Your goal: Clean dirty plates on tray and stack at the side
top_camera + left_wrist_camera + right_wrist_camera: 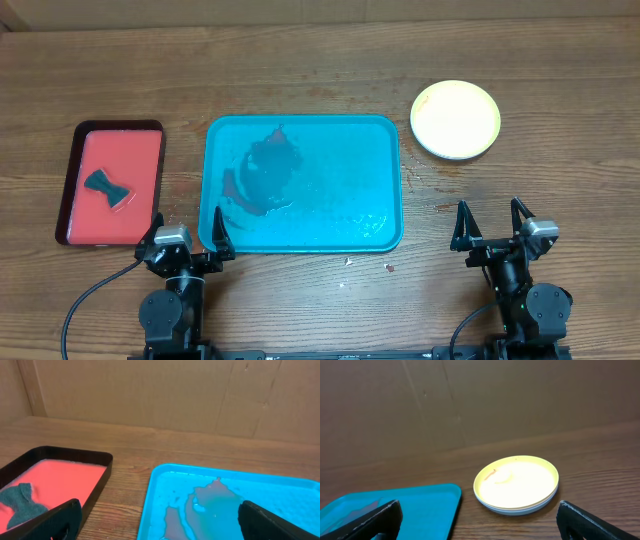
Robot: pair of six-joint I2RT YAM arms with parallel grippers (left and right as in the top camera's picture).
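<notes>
The plates (455, 120) sit in one stack on the bare table to the right of the teal tray (340, 170). The yellow-green one is on top and paler rims show beneath it (516, 484). No plate lies on the tray; only a reddish-brown wet smear (268, 170) covers its left half (215, 505). My left gripper (188, 222) hovers open at the tray's front left corner, nothing between its fingers (157, 520). My right gripper (490, 210) is open and bare in front of the stack (479, 520).
A smaller red tray (70, 190) with a dark rim lies left of the teal one, a grey bow-shaped sponge (107, 187) on it. Small crumbs (390, 267) dot the table by the teal tray's front right corner. A brown cardboard wall (480, 400) backs the table.
</notes>
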